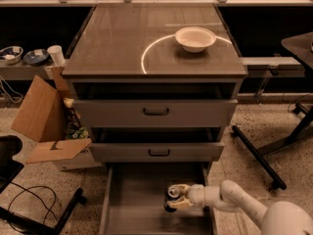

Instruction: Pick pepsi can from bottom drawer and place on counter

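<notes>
The pepsi can [172, 197], dark blue with a silver lid, is held upright above the floor of the open bottom drawer [132, 204], right of its middle. My gripper [176, 197] reaches in from the lower right on a white arm, and its pale fingers [180, 204] close around the can's sides. The can is lifted off the drawer floor. The counter [117, 43], a glossy grey-brown slab with a thin white arc, tops the cabinet above.
A white bowl [195, 38] sits on the counter's right side. Two partly open drawers [155, 112] with black handles overhang the open drawer. A cardboard box [46, 119] stands left of the cabinet, a white paper cup [56, 56] behind it. Black table legs [266, 155] are at right.
</notes>
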{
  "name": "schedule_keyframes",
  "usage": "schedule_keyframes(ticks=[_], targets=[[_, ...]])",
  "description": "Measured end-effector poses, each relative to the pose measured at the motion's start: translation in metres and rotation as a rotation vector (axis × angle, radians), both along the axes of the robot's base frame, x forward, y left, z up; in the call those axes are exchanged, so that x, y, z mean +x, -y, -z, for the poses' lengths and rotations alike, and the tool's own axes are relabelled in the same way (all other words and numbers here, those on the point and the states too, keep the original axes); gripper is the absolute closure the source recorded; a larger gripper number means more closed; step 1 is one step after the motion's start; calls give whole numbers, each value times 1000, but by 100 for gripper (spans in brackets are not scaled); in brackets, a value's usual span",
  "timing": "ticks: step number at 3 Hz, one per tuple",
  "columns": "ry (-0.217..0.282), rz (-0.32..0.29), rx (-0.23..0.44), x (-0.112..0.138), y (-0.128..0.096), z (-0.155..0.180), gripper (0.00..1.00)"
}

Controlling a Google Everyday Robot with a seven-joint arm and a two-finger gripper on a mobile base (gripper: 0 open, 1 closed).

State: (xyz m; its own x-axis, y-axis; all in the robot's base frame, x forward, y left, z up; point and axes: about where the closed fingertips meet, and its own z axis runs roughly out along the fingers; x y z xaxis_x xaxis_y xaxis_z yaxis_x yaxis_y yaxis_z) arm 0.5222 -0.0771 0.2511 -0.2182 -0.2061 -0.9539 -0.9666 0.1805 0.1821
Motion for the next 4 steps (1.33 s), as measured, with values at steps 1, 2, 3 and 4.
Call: schedule_keyframes(ticks=[1, 2, 3, 4], targets=[[-72, 36, 7, 8, 55, -58, 100], [-134, 88, -44, 11, 97, -131, 100], [-180, 139, -115, -6, 113, -198, 100], [-202, 172, -169, -27, 109, -264, 100]])
